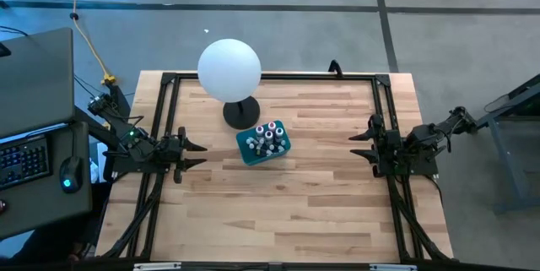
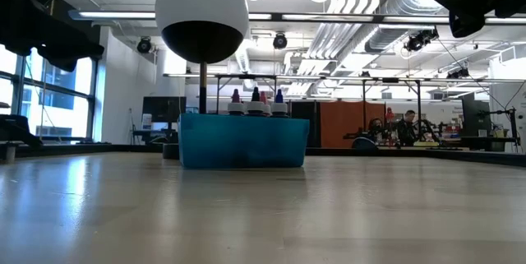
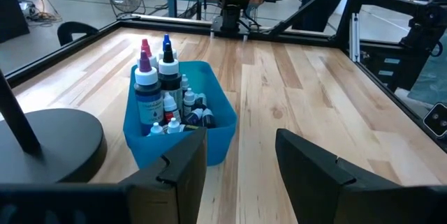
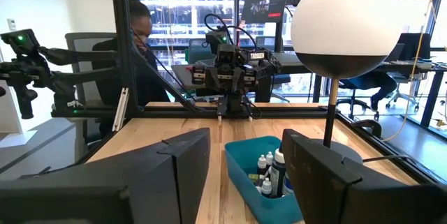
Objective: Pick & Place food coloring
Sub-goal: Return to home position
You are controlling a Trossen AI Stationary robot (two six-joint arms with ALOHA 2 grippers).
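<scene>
Several tiny food coloring bottles (image 1: 269, 135) stand upright in a teal rectangular box (image 1: 250, 149) that rests on the table a little behind its middle; they also show in the left wrist view (image 3: 166, 91), the right wrist view (image 4: 272, 172) and the low view (image 2: 256, 99). My left gripper (image 1: 201, 154) is open and empty near the table's left edge, pointing at the box. My right gripper (image 1: 354, 145) is open and empty near the right edge, also pointing at the box.
A white ball lamp (image 1: 229, 69) on a black round base (image 1: 240, 113) stands just behind the box. A black frame rail (image 1: 278, 77) runs along the table's far edge and sides. Bare wood (image 1: 287, 212) lies between the box and the near edge. A person (image 4: 136, 39) sits beyond the table.
</scene>
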